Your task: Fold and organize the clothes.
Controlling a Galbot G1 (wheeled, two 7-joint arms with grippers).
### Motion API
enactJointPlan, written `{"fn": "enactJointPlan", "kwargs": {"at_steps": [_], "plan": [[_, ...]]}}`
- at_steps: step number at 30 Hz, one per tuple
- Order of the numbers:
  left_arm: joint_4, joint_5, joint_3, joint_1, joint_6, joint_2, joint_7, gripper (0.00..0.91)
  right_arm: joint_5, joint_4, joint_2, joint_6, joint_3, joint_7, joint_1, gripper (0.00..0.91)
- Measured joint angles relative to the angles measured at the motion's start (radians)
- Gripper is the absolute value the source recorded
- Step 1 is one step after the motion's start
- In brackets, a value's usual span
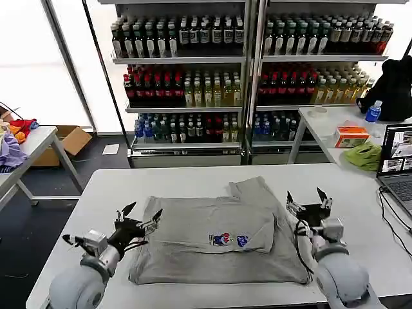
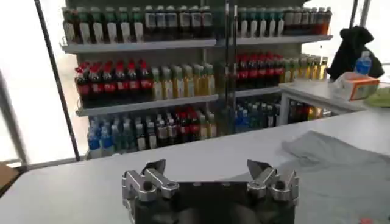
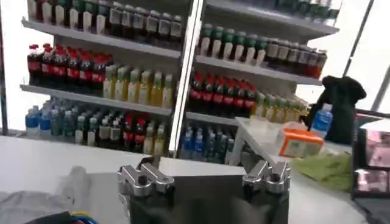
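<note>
Item: one large grey short-sleeved T-shirt (image 1: pixel 219 238) of soft fabric, small multicoloured print on the chest, lying partly folded on the white tabletop (image 1: pixel 193 177) between the two tools, one sleeve and side panel already turned in so that a narrower strip reaches away from the robot. Left tool (image 1: pixel 138 217): fingers spread open, empty, poised at the shirt's left edge, well above the cloth. Right tool (image 1: pixel 306 201): fingers likewise apart, empty, hovering at the shirt's right edge, near the folded-over layer. Step in hand, by judgement: taking hold of the two side edges for the next fold. To do it well, each tool should come down onto the hem itself, pinch every layer there, not the top one alone, and both should lift evenly so the cloth does not skew or drag the fold already made. Beyond the right tool: a lime-green cloth (image 1: pixel 364 156), an orange-and-white box (image 1: pixel 352 136) and a blue-capped bottle (image 1: pixel 373 112) on a side table, and an open laptop (image 1: pixel 398 164) cut off by the frame. Behind: shelves of bottled drinks (image 1: pixel 244 71). Hard to make out: the print's wording; the layers under the top fold.
</note>
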Motion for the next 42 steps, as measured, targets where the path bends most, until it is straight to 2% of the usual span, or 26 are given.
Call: {"fn": "enactJointPlan", "kwargs": {"at_steps": [10,19,26,42], "plan": [[0.221,-0.046,0.104,-0.208,0.016,-0.02,0.013,0.907,0.021,-0.255,0.055,-0.019,-0.114,-0.015,0.216,0.907],[0.383,-0.061,0.182,-0.337,0.038,-0.063,0.013,0.907,0.042,-0.445,0.103,-0.035,-0.163,-0.029,0.356,0.907],[0.438,-0.055,0.195,-0.372,0.05,-0.079,0.002,0.907,0.044,-0.538,0.135,-0.036,-0.177,-0.033,0.412,0.907],[0.514,-0.019,0.176,-0.389,0.057,-0.069,-0.003,0.907,0.041,-0.634,0.19,-0.041,-0.19,-0.035,0.457,0.907]]}}
